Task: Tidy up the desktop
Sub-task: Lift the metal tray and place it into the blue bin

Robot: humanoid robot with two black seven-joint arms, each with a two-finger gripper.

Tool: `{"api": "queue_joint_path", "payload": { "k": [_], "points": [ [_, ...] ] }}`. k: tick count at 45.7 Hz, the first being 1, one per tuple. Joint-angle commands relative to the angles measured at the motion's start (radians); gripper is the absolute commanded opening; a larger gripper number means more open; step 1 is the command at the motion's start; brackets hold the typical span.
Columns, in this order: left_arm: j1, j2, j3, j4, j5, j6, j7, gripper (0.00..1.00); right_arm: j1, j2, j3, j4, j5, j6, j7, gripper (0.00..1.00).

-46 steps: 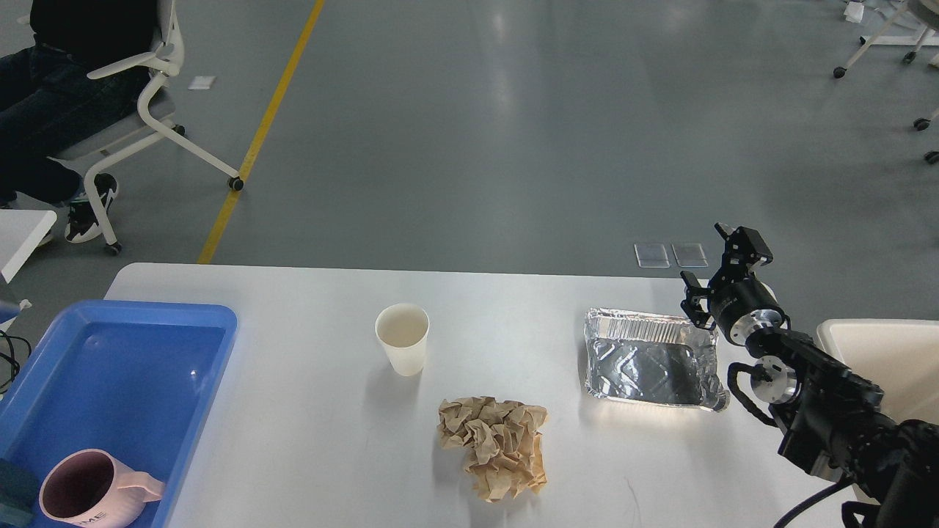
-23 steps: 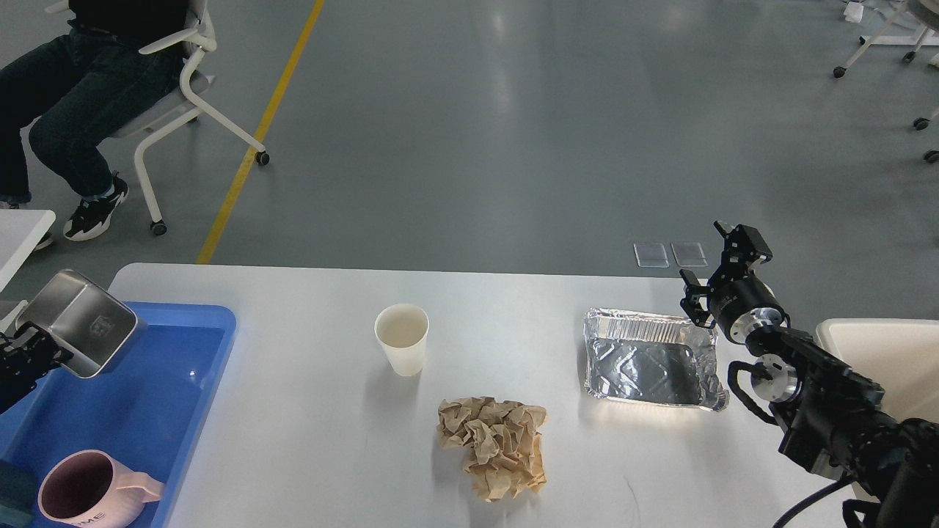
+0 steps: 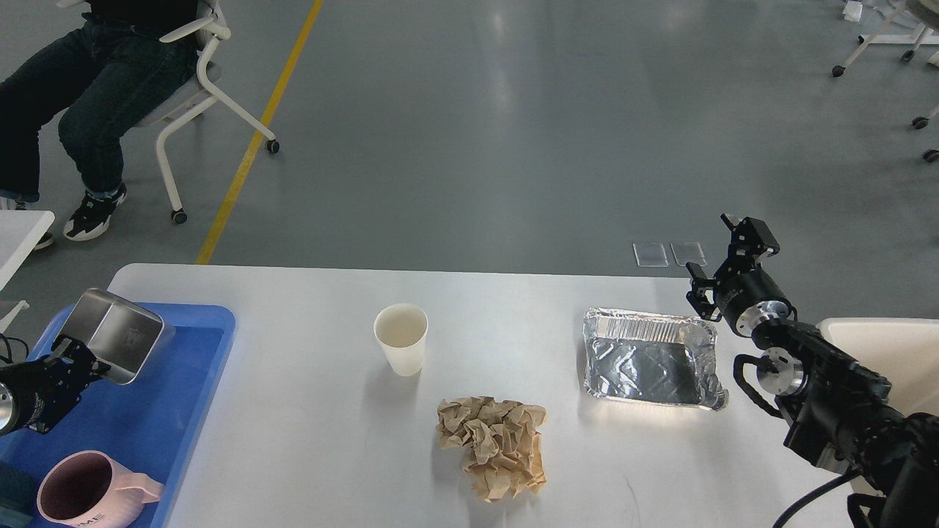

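Observation:
The white desktop (image 3: 308, 440) holds a white paper cup (image 3: 400, 338) in the middle, a crumpled brown paper ball (image 3: 493, 444) in front of it and an empty foil tray (image 3: 648, 358) at the right. My left gripper (image 3: 77, 357) is shut on a square steel container (image 3: 116, 334) and holds it tilted over the blue bin (image 3: 147, 425) at the left. A pink mug (image 3: 81, 490) lies in the bin's near corner. My right gripper (image 3: 722, 253) is open and empty, raised just beyond the foil tray's far right corner.
A cream bin (image 3: 891, 352) stands at the right edge beside my right arm. A small white table corner (image 3: 18, 235) shows at the far left. A seated person on a wheeled chair (image 3: 183, 81) is on the floor beyond the desktop's left end.
My left gripper came into view holding the steel container and moved right over the bin. My right gripper lifted slightly up and right. The person's chair rolled to the right.

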Motion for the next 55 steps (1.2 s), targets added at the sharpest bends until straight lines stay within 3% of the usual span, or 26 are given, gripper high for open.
{"api": "queue_joint_path", "payload": {
  "k": [1,13,28,36,43,47,49,55],
  "points": [
    [0.000,-0.004,-0.001,0.000,-0.001,0.005,0.059,0.01,0.006,0.002,0.000,0.000,0.000,0.000,0.000,1.00],
    [-0.003,-0.013,-0.003,0.000,-0.001,0.020,0.180,0.01,0.009,0.002,0.000,0.002,0.000,-0.002,0.000,1.00],
    [-0.015,-0.027,-0.004,0.000,-0.009,0.035,0.207,0.02,0.011,0.004,0.000,0.000,0.000,-0.002,0.000,1.00],
    [-0.014,-0.052,0.008,0.000,-0.008,0.058,0.210,0.12,0.011,0.005,0.000,0.000,0.000,-0.002,0.000,1.00],
    [-0.017,-0.053,0.017,0.000,-0.006,0.057,0.213,0.35,0.009,0.002,0.000,0.000,0.000,-0.002,0.000,1.00],
    [-0.020,-0.033,0.000,-0.013,-0.008,0.022,0.201,0.65,0.009,-0.001,0.000,0.000,0.000,-0.002,0.000,1.00],
    [-0.023,-0.012,-0.009,-0.015,-0.012,-0.038,0.191,0.77,0.009,-0.001,0.000,0.000,0.000,-0.002,0.000,1.00],
    [-0.052,0.103,-0.076,-0.015,-0.047,-0.296,0.207,0.89,0.012,-0.001,0.000,0.000,0.000,-0.002,0.000,1.00]
  ]
}}
